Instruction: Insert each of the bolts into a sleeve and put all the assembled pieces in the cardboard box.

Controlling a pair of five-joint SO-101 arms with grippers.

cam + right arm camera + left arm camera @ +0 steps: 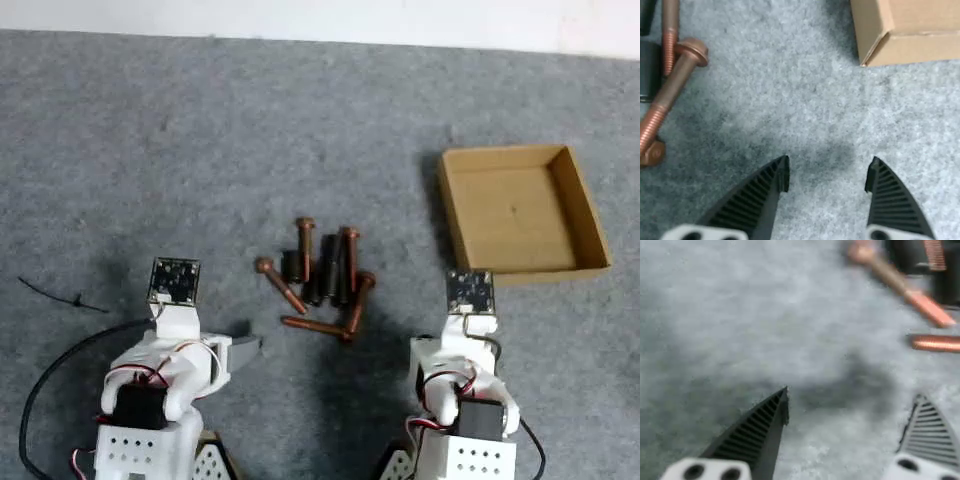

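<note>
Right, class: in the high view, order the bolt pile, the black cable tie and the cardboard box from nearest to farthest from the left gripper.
From the left gripper:
1. Bolt pile, close by on its right.
2. Black cable tie, out on its left.
3. Cardboard box, far over on the right.

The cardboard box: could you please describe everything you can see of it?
The shallow, open-topped brown cardboard box is a rectangular tray with low walls, holding nothing. It sits flat on the grey felt-like surface, slightly skewed, right of the copper-coloured bolts and apart from them. Only that surface touches it.
</note>
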